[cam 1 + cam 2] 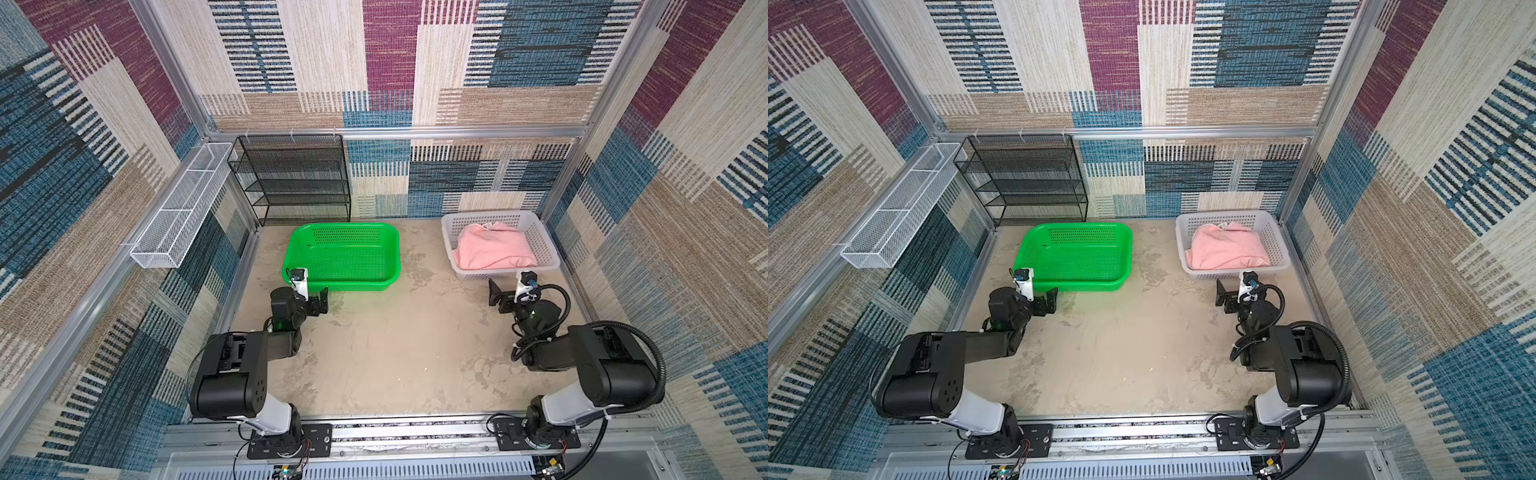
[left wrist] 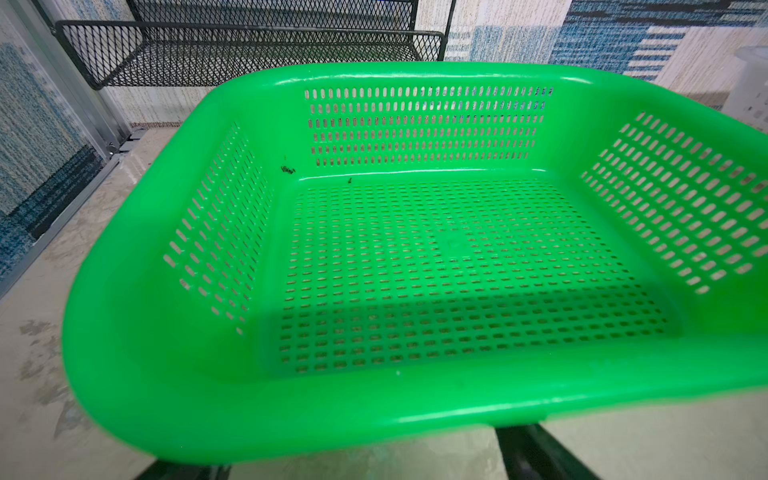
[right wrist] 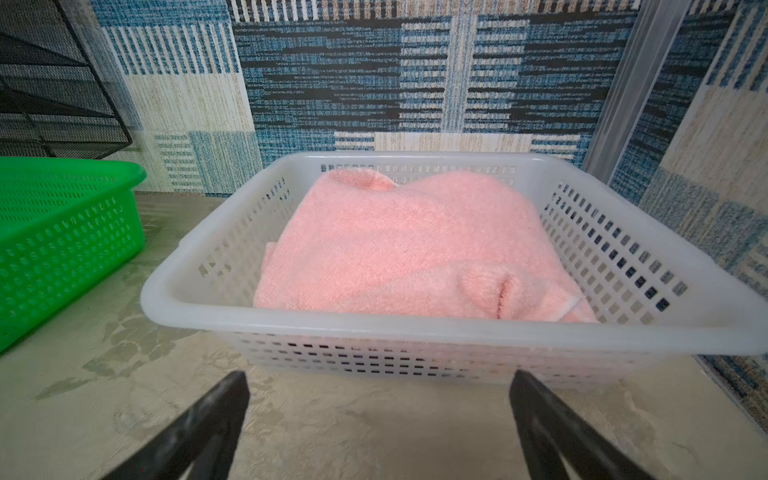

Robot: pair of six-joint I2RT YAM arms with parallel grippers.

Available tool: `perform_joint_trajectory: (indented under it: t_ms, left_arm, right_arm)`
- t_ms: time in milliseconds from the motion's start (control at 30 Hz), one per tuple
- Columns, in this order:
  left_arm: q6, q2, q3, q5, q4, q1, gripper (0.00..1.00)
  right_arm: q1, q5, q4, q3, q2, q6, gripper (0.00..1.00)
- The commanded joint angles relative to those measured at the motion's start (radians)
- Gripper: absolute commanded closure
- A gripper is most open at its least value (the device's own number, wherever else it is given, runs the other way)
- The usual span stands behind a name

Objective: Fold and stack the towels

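**A:** Surface and cell?

**B:** The tabletop (image 1: 395,353) was beige, mottled with darker blotches. The wall panels (image 1: 540,62) were carpet-like patchwork in blue, cream, tan and purple, on an aluminium frame (image 1: 395,132). A black mesh shelf rack (image 1: 291,178) stood back left, with a white wire tray (image 1: 174,220) on the left wall. The green basket (image 1: 340,237) sat in front of the rack.

**A:** Towel?

**B:** The pink towel (image 3: 399,249) lay in the white basket (image 3: 615,249), back right. It was plain terry, bunched and unfolded, covering most of the basket floor, with one hem curled over near the front.

**A:** Claws?

**B:** The left gripper (image 1: 322,299) was spread wide and held nothing, just before the green basket's near rim. The right gripper (image 3: 378,374) was the same: fingers (image 3: 224,415) wide apart, facing the white basket's near wall, clear of the towel.
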Motion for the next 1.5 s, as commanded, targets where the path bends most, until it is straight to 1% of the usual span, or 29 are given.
perform_joint_trajectory:
  t_ms: [0, 1100, 1200, 1267, 1333, 1400, 1467]
  left_arm:
    - [0.014, -0.001, 0.000, 0.018, 0.033, 0.001, 0.01]
    - [0.012, 0.001, 0.000, 0.019, 0.034, 0.001, 0.01]
    - [-0.012, -0.006, -0.009, -0.041, 0.042, 0.001, 0.01]
    - [-0.018, -0.032, -0.034, -0.056, 0.069, 0.001, 0.01]
    - [-0.027, -0.099, -0.051, -0.083, 0.046, 0.001, 0.01]
    - [-0.034, -0.174, -0.055, -0.114, -0.023, 0.001, 0.01]
    - [-0.061, -0.244, -0.032, -0.161, -0.140, 0.000, 0.01]
  right_arm:
    - [0.003, 0.005, 0.026, 0.002, -0.001, 0.010, 0.00]
    - [0.003, 0.005, 0.029, 0.000, -0.003, 0.010, 0.00]
    - [0.003, -0.008, 0.031, -0.004, -0.011, 0.004, 0.00]
    - [0.003, 0.004, 0.013, -0.005, -0.035, 0.007, 0.00]
    - [0.003, 0.025, -0.014, -0.008, -0.076, 0.015, 0.00]
    - [0.003, 0.034, -0.050, -0.009, -0.117, 0.016, 0.00]
    - [0.002, 0.043, -0.116, 0.001, -0.162, 0.017, 0.00]
